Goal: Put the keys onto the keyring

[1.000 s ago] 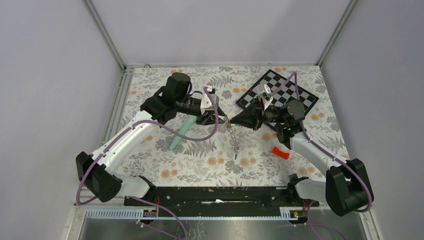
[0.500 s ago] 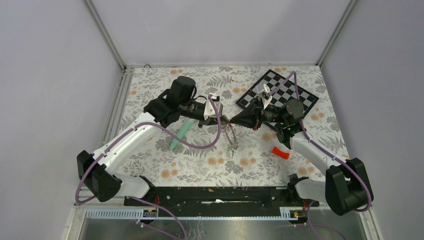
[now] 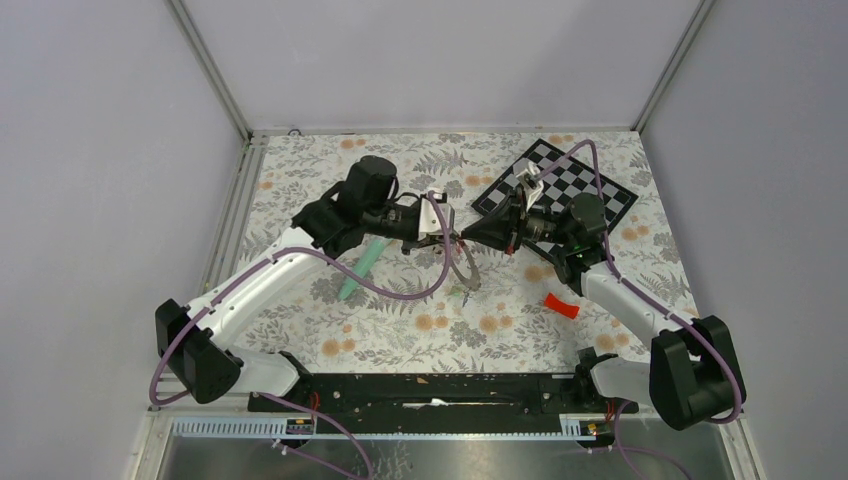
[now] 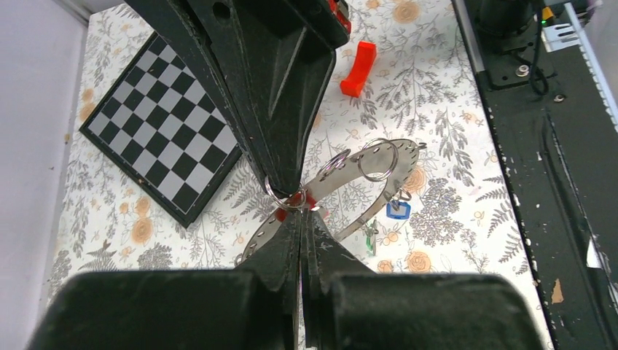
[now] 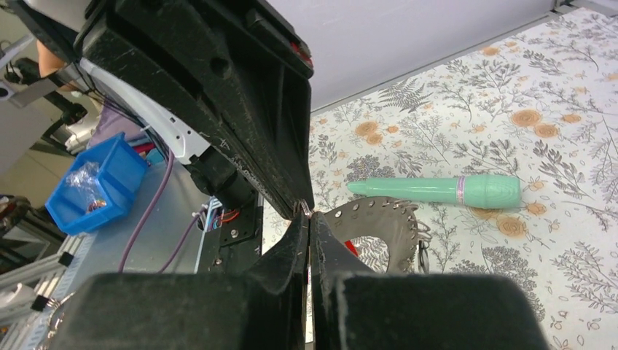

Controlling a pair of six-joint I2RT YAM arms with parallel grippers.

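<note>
Our left gripper (image 4: 299,214) is fully closed, seemingly on the red key (image 4: 293,200). The right gripper (image 4: 286,181), meeting it from 12 o'clock, is closed on the keyring (image 4: 355,169), which hangs toward 3 o'clock. We judge threading is in hand; next, a fine slide of the key onto it.

Grey keyring (image 4: 329,183) midair; keys (image 4: 397,210) dangling

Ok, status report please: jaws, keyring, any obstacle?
Left gripper and right gripper: jaws shut, tip to tip on the red key. Keyring hangs below, blue key and green key on it. Mint pen and red piece lie aside.
</note>
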